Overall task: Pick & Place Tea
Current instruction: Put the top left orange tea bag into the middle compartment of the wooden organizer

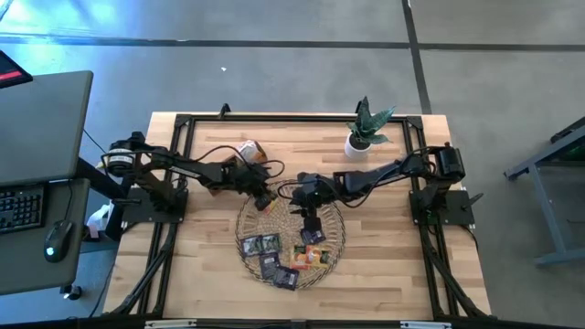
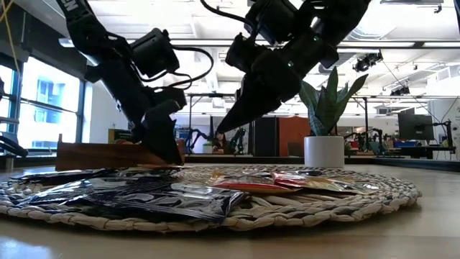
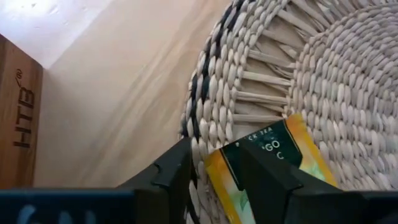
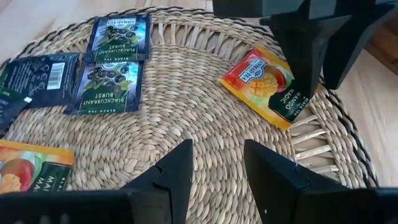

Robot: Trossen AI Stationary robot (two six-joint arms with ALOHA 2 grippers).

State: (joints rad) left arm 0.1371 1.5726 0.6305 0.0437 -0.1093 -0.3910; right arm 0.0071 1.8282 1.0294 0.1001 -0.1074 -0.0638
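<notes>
High view: sachets (image 1: pixel 274 256) lie on the wicker tray (image 1: pixel 249 217).

Left wrist view: left fingers (image 3: pixel 264 171) straddle an orange-and-dark sachet (image 3: pixel 273 165) at the tray's rim; the box (image 3: pixel 17 118) reads "HTB".

Right wrist view: right fingers (image 4: pixel 270 171) spread, empty; labels read "BLACKCURRANT BURST" (image 4: pixel 106 87) and "MANGO".

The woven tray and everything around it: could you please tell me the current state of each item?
left gripper, closing, fingertips down astride the edge of the mango sachet.
right gripper, open, empty, above the woven tray.
mango sachet, flat at the tray's rim.
blackcurrant sachets, flat on the tray.
potted plant, upright.
wooden box, on the table beside the tray.
</notes>
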